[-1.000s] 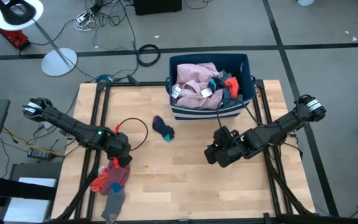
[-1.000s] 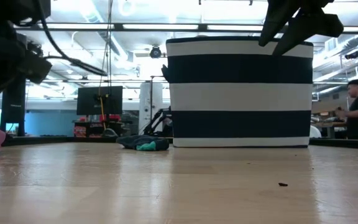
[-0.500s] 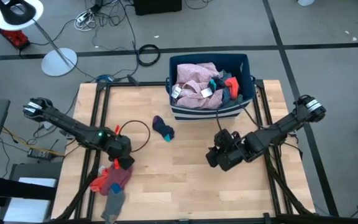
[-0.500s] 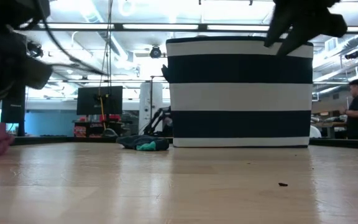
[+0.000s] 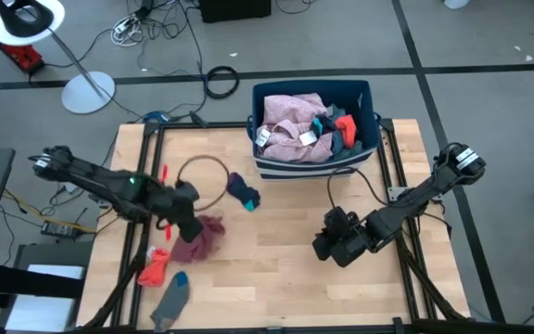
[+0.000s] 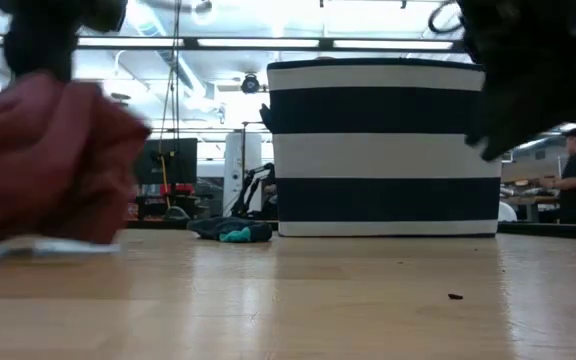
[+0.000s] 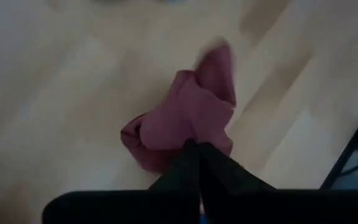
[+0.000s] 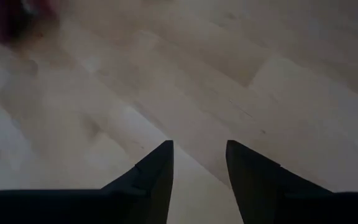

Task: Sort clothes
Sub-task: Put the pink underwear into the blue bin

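Few garments are out on the wooden table (image 5: 276,278) so far; most of the sorting looks left to do. Lower left of the high view: a red-orange soft cloth piece (image 5: 153,268) and, just below it, a grey sock with a bright blue patch (image 5: 171,293) lie close together, seemingly a started pile. Right of these, the left gripper (image 5: 185,227) has its jaws pinched together on a crumpled dark pink-maroon fabric garment (image 5: 207,237), which hangs clear of the table surface; the left wrist view shows the fingers (image 7: 194,163) closed on its bunched top. Centre: a small dark navy sock with a teal toe (image 5: 243,192) lies alone, near the bin, apparently not yet sorted. Upper centre-right: the dark blue bin with white stripes (image 5: 360,96) holds a heaped pale pink garment (image 5: 290,125) plus teal, red-orange and dark pieces, untouched. Lower right: the right gripper (image 5: 341,246) hangs over bare wood, jaws apart, holding nothing.
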